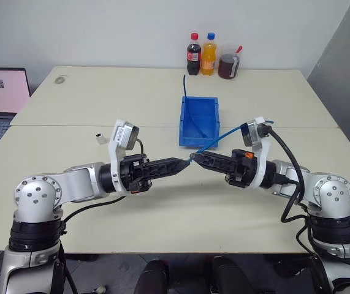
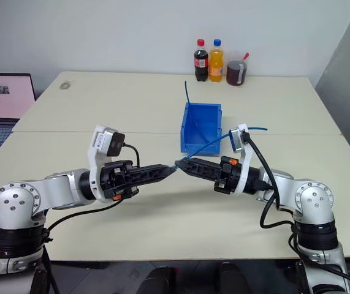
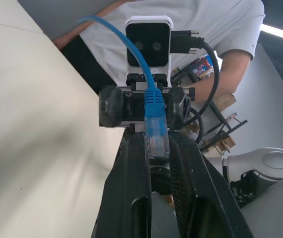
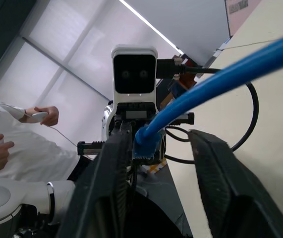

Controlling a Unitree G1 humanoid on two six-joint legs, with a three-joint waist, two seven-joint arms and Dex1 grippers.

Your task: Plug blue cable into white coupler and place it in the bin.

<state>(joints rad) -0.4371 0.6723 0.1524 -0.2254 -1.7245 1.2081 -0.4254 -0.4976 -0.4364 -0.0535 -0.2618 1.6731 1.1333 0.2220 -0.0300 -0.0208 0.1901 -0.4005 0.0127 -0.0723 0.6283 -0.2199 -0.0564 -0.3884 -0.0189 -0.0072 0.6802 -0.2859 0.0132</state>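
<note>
Left gripper pinches the clear ridged plug between black ribbed fingers; right gripper, jaws apart, meets it tip to tip. Thin blue cable trails past the glossy bin.

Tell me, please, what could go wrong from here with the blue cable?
The left gripper pinches the blue cable at its plug, while the right gripper stands open around it: the plug may twist or slip. The cable's slack runs behind the right gripper, which could snag it.
</note>
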